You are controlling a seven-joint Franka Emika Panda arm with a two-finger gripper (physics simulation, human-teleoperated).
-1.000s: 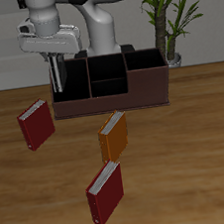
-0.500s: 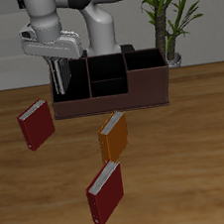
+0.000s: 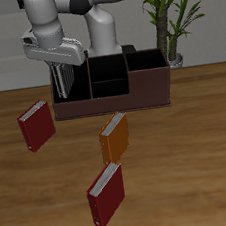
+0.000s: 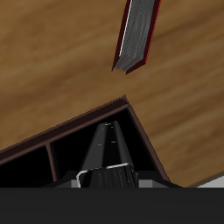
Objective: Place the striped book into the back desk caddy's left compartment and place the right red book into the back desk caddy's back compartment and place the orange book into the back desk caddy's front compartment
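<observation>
Since a second back: hand has lowered the striped book further into the back desk caddy [image 3: 143, 99]. Gripper [image 3: 65, 75] looks clamped narrow on the book's upper part, though the fingers themselves stay hidden. In the wrist view, book [image 4: 108, 147] already down inside the left compartment [image 4: 74, 156], close to that cell's end wall. Probably the last of the lowering; release next, then two books to fetch.

Taking the orange book [image 3: 115, 137] as dial centre: at 7 o'clock, nearest the front edge, the right red book [image 3: 106, 194], upright on the table [image 3: 194, 175]. At 10 o'clock, the left red book [image 3: 36, 125], clear of everything. At 12, the caddy, back and front cells empty. At 1, beyond it, a potted plant [image 3: 168, 17]. Nothing blocking either pickup.
</observation>
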